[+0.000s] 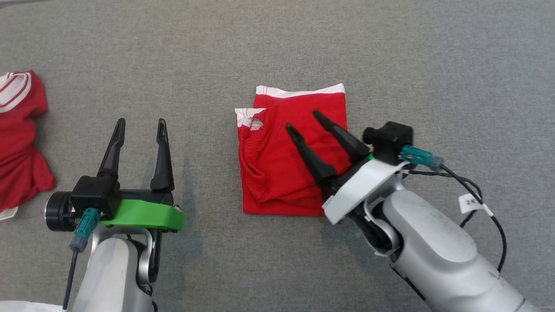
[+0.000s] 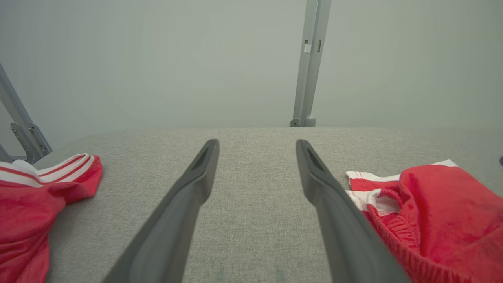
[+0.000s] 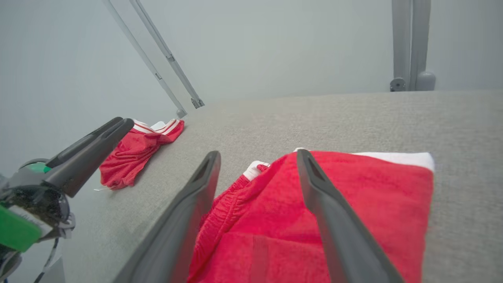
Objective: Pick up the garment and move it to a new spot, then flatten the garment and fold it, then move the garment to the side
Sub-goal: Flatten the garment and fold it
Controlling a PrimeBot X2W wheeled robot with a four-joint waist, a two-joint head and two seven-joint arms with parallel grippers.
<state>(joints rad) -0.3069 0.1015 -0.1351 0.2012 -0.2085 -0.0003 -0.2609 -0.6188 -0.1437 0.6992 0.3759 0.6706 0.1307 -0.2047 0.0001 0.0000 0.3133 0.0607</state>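
The grey table (image 1: 277, 43) carries the folded red garment (image 1: 277, 173) at its middle, with another red cloth (image 1: 19, 143) well apart at the left; the right tool (image 1: 301, 119) hovers over the garment, fingers spread, holding nothing; the left tool (image 1: 141, 121) is spread too, over bare table; to shift the garment aside, better pinch every layer at one edge and slide low, lest the fold open; the white tag (image 1: 470, 202) on the right arm's cable reads '2K'.

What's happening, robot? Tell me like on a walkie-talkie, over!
Both open: left gripper empty, right gripper over folded red garment, nothing held. Far left, second red garment, not in the way. Over.
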